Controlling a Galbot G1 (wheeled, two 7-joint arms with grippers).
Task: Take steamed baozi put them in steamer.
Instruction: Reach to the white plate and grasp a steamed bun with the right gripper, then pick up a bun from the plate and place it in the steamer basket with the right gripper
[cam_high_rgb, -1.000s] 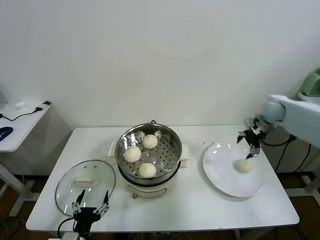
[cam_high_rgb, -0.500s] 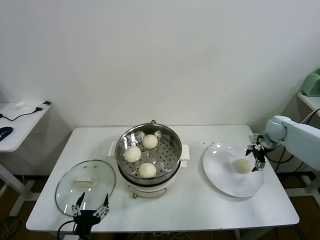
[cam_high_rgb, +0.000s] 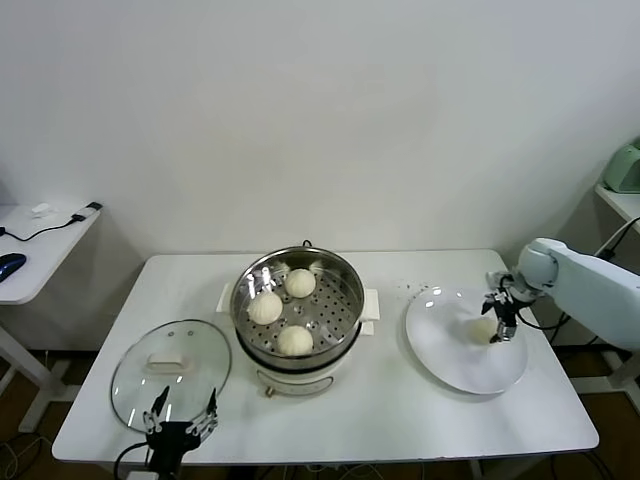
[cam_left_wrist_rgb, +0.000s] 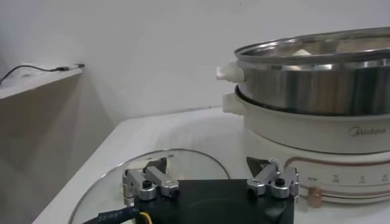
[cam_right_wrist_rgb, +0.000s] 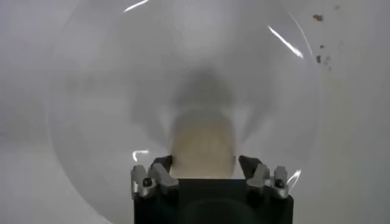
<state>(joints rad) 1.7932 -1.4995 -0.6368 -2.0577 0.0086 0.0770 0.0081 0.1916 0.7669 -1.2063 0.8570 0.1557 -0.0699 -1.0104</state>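
A: Item one, the table?
B: White, carrying everything listed below.

A: Item two, the steamer?
B: Sitting near the table's middle on its white base; its steel wall is filling the upper right of the left wrist view. Three baozi are lying on the perforated tray inside: one toward the back, one on the robot's left, one at the front.

A: Item three, the plate?
B: Lying to the right of the steamer, well apart from it. The fourth baozi is resting on it, toward its right part; the right wrist view shows it between the fingers.

A: Item four, the lid?
B: Glass, lying flat at the table's front left, beside the steamer.

A: Item five, the right gripper?
B: Reaching down onto the plate, fingers spread wide, one at each side of the baozi. Whether they are touching it, I cannot tell.

A: Item six, the left gripper?
B: Hanging at the table's front edge just over the lid's near rim, fingers apart, holding nothing.
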